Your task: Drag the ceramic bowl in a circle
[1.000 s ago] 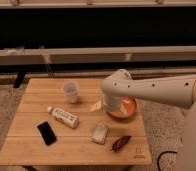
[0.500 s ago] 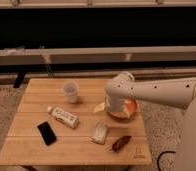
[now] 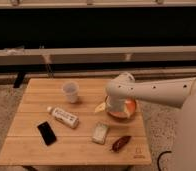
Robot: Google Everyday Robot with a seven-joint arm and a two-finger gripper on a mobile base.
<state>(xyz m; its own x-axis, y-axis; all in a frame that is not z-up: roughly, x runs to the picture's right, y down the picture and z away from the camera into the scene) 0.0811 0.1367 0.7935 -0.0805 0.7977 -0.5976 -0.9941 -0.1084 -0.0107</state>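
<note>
The ceramic bowl [image 3: 127,111] is orange-red and glossy. It sits on the right part of the wooden table [image 3: 36,97], mostly hidden by my white arm. My gripper [image 3: 116,103] reaches down onto the bowl's left side from the right. The open fingers show on both sides of the arm's wrist housing.
A whitish cup [image 3: 71,92] stands left of the bowl. A small white bottle [image 3: 63,117] lies on its side, a black phone [image 3: 47,133] near the front left, a pale packet [image 3: 100,133] and a dark reddish item [image 3: 121,143] in front of the bowl. The table's right edge is close to the bowl.
The arm has moved slightly lower. The other items have not moved.
</note>
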